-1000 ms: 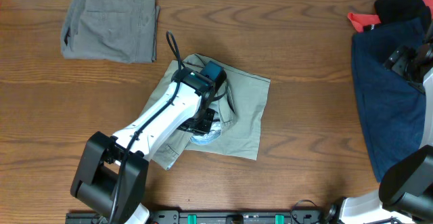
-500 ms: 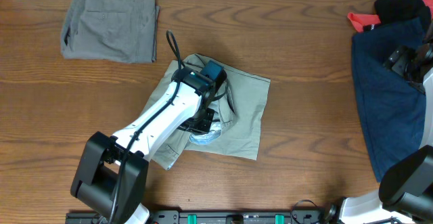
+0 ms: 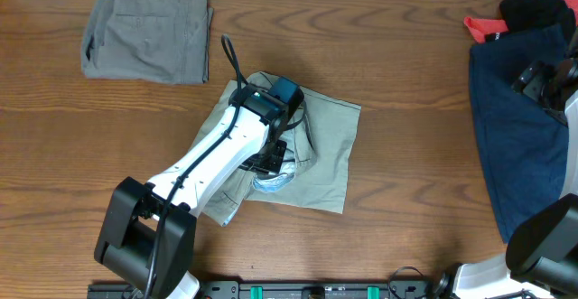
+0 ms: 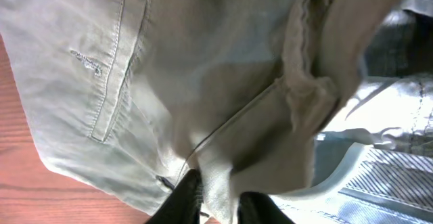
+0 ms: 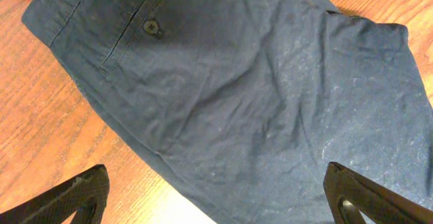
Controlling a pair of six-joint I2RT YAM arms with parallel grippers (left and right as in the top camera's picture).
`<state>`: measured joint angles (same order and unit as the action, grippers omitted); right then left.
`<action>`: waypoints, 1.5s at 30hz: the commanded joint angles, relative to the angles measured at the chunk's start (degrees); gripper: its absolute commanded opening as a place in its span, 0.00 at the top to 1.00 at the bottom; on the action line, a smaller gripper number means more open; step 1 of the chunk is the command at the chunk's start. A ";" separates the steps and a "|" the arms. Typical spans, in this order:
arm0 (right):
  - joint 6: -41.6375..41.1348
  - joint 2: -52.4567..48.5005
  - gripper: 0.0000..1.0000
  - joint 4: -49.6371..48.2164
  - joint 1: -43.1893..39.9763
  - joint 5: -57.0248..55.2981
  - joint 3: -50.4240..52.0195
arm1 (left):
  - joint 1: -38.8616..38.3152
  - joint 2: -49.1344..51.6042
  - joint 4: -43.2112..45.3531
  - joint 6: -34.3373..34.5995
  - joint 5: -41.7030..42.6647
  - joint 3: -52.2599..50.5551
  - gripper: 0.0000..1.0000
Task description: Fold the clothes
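Observation:
The light khaki-beige shorts [image 3: 330,150] lie partly folded at the table's centre, with pale blue lining [image 3: 274,184] showing at the near edge. My left gripper [image 3: 274,159] is shut on a fold of this khaki cloth [image 4: 220,193]; a welt pocket [image 4: 111,82] shows in the left wrist view. The grey-olive shorts [image 3: 149,31] lie folded at the far left. The dark navy shorts [image 3: 510,145] lie spread at the right. My right gripper [image 3: 542,82] is open above the navy cloth [image 5: 223,95], touching nothing.
A red cloth [image 3: 483,26] and a black cloth [image 3: 537,10] lie at the far right corner. Bare wood table [image 3: 406,82] lies between the khaki and navy shorts. The left arm's body crosses the near-left table.
The left gripper has shifted very slightly toward the far side with the khaki fold. The right arm has not moved.

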<state>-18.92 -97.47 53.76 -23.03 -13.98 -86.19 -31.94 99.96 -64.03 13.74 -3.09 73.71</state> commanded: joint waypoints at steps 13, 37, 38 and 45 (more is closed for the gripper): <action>-0.76 -0.39 0.01 0.00 -0.31 -0.79 -0.70 | -0.07 -0.66 -1.25 -0.98 -1.49 7.23 0.94; -0.76 -0.39 0.01 0.00 -0.07 -0.79 -0.70 | 0.28 -0.66 18.23 -8.04 -25.33 16.44 0.94; -0.76 -0.39 0.01 0.00 -0.04 -0.79 -0.70 | 0.39 -0.66 19.41 -8.17 -25.92 16.44 0.94; -0.76 -0.39 0.01 0.00 0.07 -0.79 -0.70 | 0.61 -0.74 25.18 -8.11 -25.97 16.72 0.94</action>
<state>-18.92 -97.49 53.76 -23.03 -13.98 -86.19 -31.55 99.96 -39.79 6.11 -26.55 88.86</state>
